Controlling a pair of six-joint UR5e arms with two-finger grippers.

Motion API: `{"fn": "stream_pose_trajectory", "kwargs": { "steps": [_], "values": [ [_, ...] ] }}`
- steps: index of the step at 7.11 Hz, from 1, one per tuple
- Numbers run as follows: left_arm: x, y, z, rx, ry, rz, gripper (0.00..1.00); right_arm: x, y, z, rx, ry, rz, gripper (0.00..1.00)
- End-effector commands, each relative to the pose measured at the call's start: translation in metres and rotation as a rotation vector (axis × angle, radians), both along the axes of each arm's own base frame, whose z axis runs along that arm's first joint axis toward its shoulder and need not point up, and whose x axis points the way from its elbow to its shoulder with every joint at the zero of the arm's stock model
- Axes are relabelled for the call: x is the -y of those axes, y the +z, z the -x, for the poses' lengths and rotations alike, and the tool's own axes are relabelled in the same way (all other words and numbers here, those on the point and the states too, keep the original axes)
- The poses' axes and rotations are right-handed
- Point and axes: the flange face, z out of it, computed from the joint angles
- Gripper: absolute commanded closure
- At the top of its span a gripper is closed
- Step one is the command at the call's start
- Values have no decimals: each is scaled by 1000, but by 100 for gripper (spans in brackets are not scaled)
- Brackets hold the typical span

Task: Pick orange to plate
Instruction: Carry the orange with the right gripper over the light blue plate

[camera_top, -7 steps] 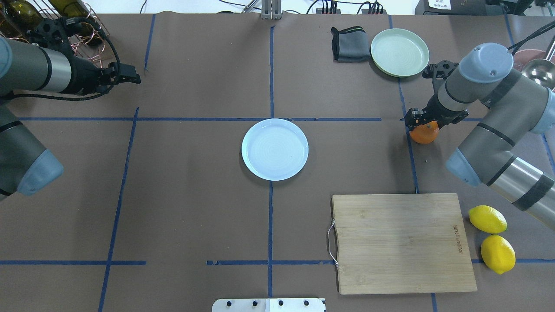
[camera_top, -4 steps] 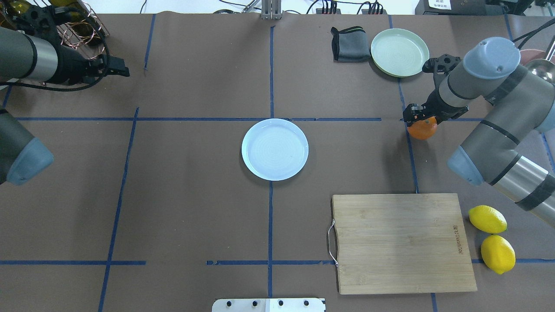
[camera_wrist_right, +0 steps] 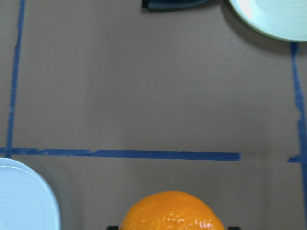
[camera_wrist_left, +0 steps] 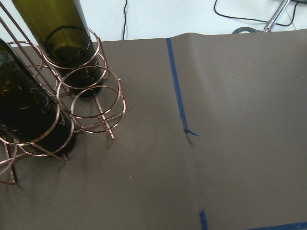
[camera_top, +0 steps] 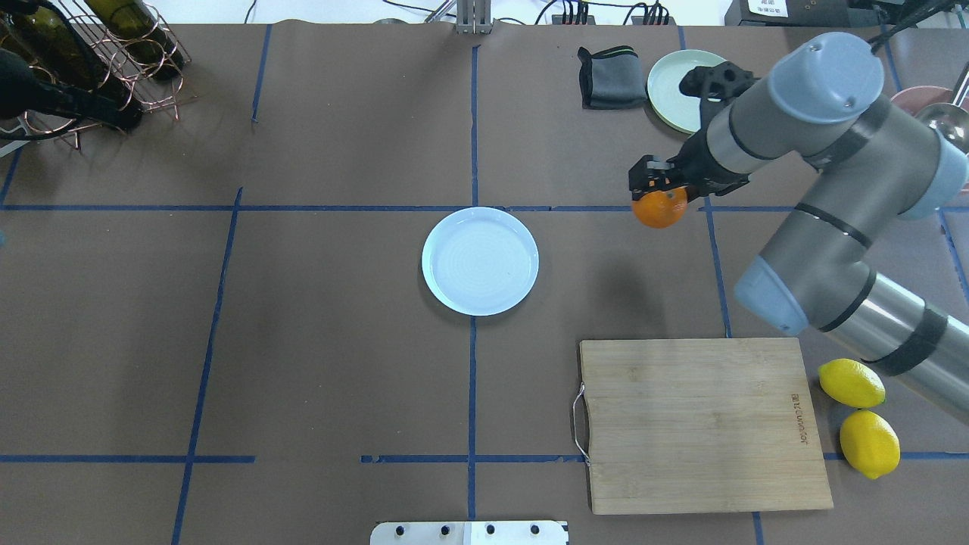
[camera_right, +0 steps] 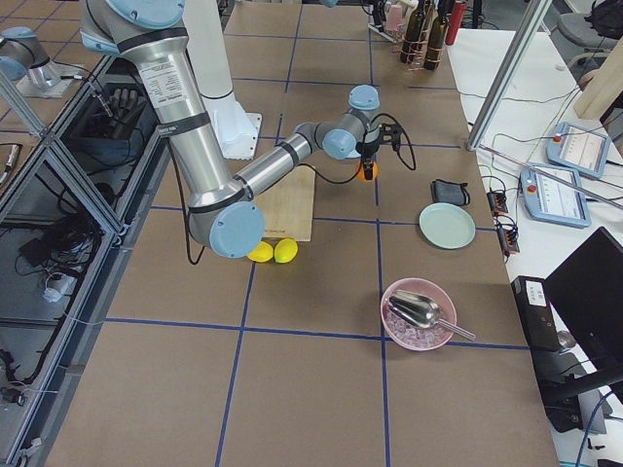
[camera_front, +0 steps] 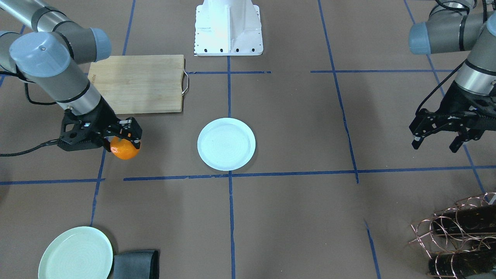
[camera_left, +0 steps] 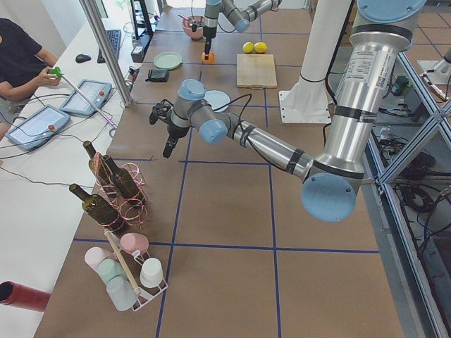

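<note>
The orange [camera_top: 659,210] hangs above the table with my right gripper [camera_top: 657,198] shut on it from above. The front-facing view shows the orange [camera_front: 124,149] in that gripper [camera_front: 123,141] clear of the surface. It sits right of the pale bluish-white plate [camera_top: 480,261], about a plate's width from its rim. The plate [camera_front: 226,144] is empty. In the right wrist view the orange [camera_wrist_right: 172,213] fills the bottom edge and the plate [camera_wrist_right: 19,201] shows at lower left. My left gripper [camera_front: 438,141] hovers open and empty, far off near the wine rack.
A mint-green plate [camera_top: 681,91] and a folded grey cloth [camera_top: 609,77] lie behind the right arm. A wooden cutting board [camera_top: 704,424] and two lemons [camera_top: 852,383] sit at the near right. A copper rack with wine bottles [camera_top: 91,53] stands far left.
The right gripper has risen with the orange and carried it left, toward the plate. The left arm has drawn back toward the wine rack at the far left.
</note>
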Motion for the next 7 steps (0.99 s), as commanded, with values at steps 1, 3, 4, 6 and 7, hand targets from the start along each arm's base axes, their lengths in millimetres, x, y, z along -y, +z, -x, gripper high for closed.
{"fn": "stream_pose_trajectory", "kwargs": {
  "steps": [1,3,4,6,7],
  "values": [
    [3,35,59,174,106,-14,0,-25,-53,67,28,32,-28,100],
    [11,69,127,281,162,-6,0,-22,-90,133,14,42,-49,100],
    [14,103,147,221,165,71,0,-23,-102,161,-13,65,-79,100],
    [1,122,151,103,201,114,0,-25,-102,194,-57,70,-98,100],
    [0,123,152,103,201,116,0,-30,-111,216,-66,62,-105,100]
  ]
}}
